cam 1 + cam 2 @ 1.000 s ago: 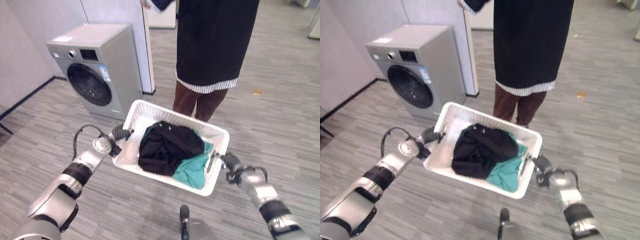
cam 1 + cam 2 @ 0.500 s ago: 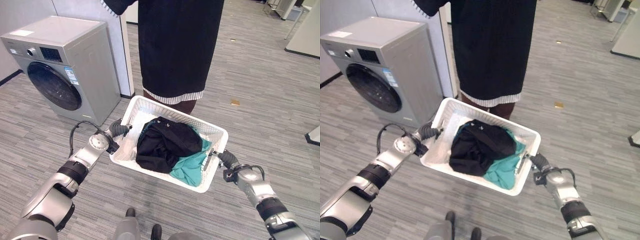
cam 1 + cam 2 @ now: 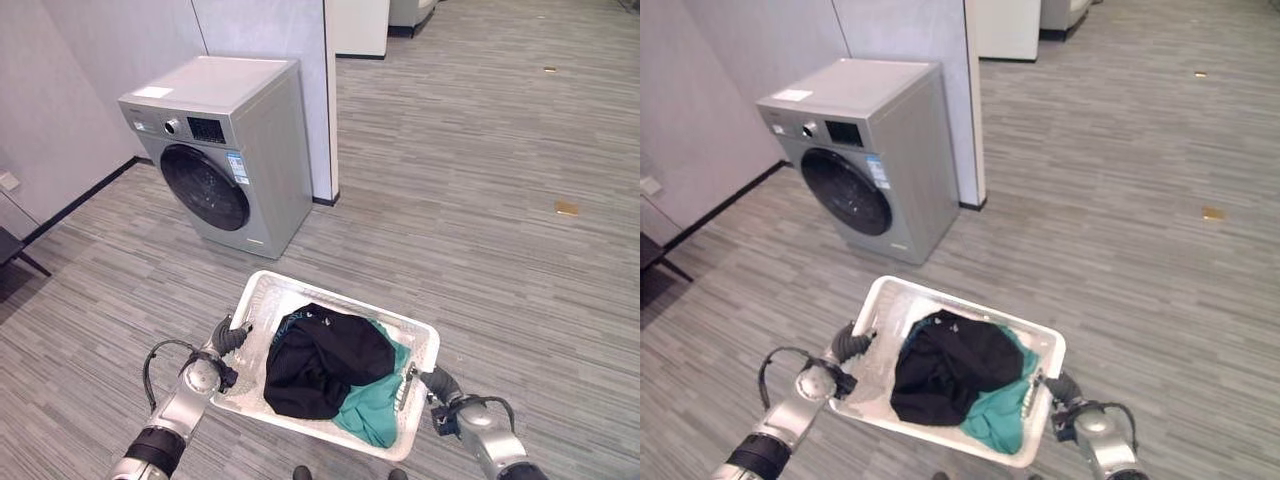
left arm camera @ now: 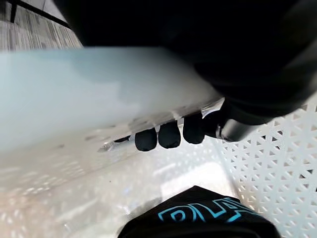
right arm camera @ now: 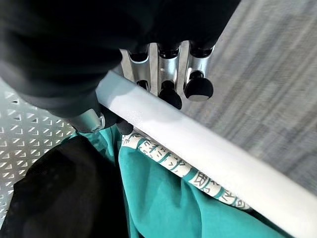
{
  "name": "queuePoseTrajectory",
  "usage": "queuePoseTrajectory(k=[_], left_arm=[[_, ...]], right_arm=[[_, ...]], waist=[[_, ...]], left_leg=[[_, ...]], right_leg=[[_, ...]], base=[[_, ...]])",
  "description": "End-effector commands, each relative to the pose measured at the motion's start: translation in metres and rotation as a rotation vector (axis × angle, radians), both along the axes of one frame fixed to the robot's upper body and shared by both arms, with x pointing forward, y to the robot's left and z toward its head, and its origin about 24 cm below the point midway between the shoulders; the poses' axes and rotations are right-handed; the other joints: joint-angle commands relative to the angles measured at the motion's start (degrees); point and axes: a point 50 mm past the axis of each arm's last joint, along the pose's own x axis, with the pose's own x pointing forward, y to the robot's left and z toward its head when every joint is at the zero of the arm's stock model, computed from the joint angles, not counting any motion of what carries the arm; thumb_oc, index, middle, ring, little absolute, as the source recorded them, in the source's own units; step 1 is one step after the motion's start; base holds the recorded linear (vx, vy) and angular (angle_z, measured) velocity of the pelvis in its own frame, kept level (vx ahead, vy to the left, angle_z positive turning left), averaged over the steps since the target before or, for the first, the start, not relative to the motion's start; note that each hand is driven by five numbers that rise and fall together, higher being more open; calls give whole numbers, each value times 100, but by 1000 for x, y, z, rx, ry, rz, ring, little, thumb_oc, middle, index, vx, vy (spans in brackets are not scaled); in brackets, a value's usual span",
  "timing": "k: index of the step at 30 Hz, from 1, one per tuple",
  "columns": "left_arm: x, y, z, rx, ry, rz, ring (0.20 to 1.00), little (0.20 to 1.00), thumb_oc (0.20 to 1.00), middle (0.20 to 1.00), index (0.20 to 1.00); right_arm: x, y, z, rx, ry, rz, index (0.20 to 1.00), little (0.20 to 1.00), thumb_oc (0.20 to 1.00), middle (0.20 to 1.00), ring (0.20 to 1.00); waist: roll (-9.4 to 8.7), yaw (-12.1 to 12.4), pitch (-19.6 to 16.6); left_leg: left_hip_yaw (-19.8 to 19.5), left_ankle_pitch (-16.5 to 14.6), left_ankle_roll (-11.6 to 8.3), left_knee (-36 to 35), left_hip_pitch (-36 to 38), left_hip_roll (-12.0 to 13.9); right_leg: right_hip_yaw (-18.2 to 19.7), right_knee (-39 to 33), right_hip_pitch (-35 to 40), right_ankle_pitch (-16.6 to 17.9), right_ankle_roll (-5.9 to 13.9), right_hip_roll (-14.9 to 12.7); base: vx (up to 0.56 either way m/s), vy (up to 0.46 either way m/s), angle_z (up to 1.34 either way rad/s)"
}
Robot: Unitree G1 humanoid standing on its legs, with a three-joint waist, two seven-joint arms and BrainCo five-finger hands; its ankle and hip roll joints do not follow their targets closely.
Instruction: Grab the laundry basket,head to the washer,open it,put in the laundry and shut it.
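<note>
Bright, even light; blurred wrist views

White plastic laundry basket (image 3: pixel 425 340) with perforated lattice walls and a smooth, slightly glossy rim. Inside it, matt black cloth (image 3: pixel 325 360) and soft teal cloth (image 3: pixel 375 415). Washer (image 3: pixel 235 150): smooth grey metal casing, glossy dark glass door. Floor (image 3: pixel 480 210): matt grey streaked carpet.

Teal garment (image 3: pixel 375 405) half buried under black clothing (image 3: pixel 325 358).
</note>
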Motion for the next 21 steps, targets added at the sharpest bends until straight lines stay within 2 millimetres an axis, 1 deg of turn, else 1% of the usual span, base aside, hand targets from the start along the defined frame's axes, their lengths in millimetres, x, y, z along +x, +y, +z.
queuePoseTrajectory(k=[1,5,6,7,8,9,10,11,12,13,14,15,17,18,19,20,21], left_arm=[[28,42,52,84,-219,110,200,200,200,200,200],[33,48,64,58,-258,134,200,200,200,200,200],[34,48,65,58,-259,135,200,200,200,200,200],[39,52,75,67,-291,140,200,200,200,200,200],[39,52,76,67,-292,141,200,200,200,200,200],[43,54,82,73,-309,142,200,200,200,200,200],[53,57,99,91,-356,141,200,200,200,200,200],[58,57,107,92,-377,137,200,200,200,200,200],[61,56,110,88,-381,128,200,200,200,200,200],[61,56,111,88,-383,128,200,200,200,200,200],[66,55,117,80,-393,122,200,200,200,200,200],[70,55,121,79,-400,119,200,200,200,200,200],[73,55,127,86,-411,113,200,200,200,200,200],[73,55,127,86,-411,114,200,200,200,200,200],[74,55,131,100,-414,106,200,200,200,200,200],[74,61,135,105,-420,123,200,200,200,200,200],[74,61,136,105,-420,124,200,200,200,200,200]], right_arm=[[29,-21,34,-6,-177,-58,200,200,200,200,200],[54,-32,66,-76,-275,-29,200,200,200,200,200],[55,-32,67,-76,-277,-29,200,200,200,200,200],[68,-39,84,-115,-322,-19,200,200,200,200,200],[69,-39,85,-115,-324,-19,200,200,200,200,200],[76,-42,96,-138,-353,-10,200,200,200,200,200],[96,-50,127,-195,-435,-3,200,200,200,200,200],[104,-51,139,-210,-467,0,200,200,200,200,200],[109,-53,146,-224,-479,5,200,200,200,200,200],[109,-53,147,-224,-481,5,200,200,200,200,200],[115,-61,159,-249,-498,-10,200,200,200,200,200],[118,-63,166,-253,-508,-12,200,200,200,200,200],[121,-70,176,-269,-526,-27,200,200,200,200,200],[121,-71,176,-270,-527,-27,200,200,200,200,200],[124,-72,182,-283,-537,-18,200,200,200,200,200],[133,-72,199,-293,-574,-20,200,200,200,200,200],[133,-72,199,-293,-575,-19,200,200,200,200,200]], waist=[[-400,-34,-82],[-505,88,-15],[-509,89,-22],[-574,165,54],[-579,163,55],[-620,201,91],[-738,284,172],[-786,321,193],[-806,350,212],[-814,340,205],[-828,358,227],[-828,368,220],[-792,380,201],[-795,381,207],[-757,355,243],[-672,344,321],[-673,345,322]], left_leg=[[-21,-385,-172,17,-203,220],[-130,-437,-145,74,-198,209],[-125,-404,-141,64,-224,203],[-183,-452,-129,203,-294,196],[-182,-435,-124,217,-324,192],[-213,-489,-109,365,-415,181],[-284,-663,-77,770,-674,139],[-332,-713,-46,943,-816,98],[-379,-807,-20,1066,-866,73],[-384,-784,-11,1077,-906,63],[-452,-938,56,1239,-947,-13],[-507,-979,121,1262,-940,-73],[-577,-1027,255,1201,-833,-187],[-574,-1026,258,1197,-830,-194],[-657,-1019,340,1172,-754,-269],[-650,-1063,461,1079,-560,-347],[-648,-1062,461,1078,-560,-348]], right_leg=[[-184,45,-43,-241,270,-504],[-193,45,-9,-253,285,-495],[-188,45,-41,-232,281,-500],[-197,45,-16,-240,285,-511],[-195,45,-39,-220,281,-516],[-203,45,-44,-208,283,-534],[-234,45,-30,-178,301,-606],[-260,45,-52,-146,314,-660],[-282,46,-10,-148,327,-699],[-288,45,-40,-129,326,-710],[-313,134,20,-160,377,-792],[-261,394,-31,-242,373,-863],[-199,1041,-147,-392,289,-949],[-191,1076,-163,-412,292,-961],[-74,1574,-339,-339,238,-965],[-10,2403,-691,-363,224,-990],[-7,2408,-695,-366,225,-992]], base=[[0,0,0],[12,24,9],[-27,25,5],[-35,17,1],[-41,31,1],[-52,99,2],[-59,144,11],[-29,163,17],[-19,83,21],[43,163,19],[64,225,15],[114,311,12],[109,241,28],[110,214,42],[148,305,35],[148,304,17],[222,329,13]])
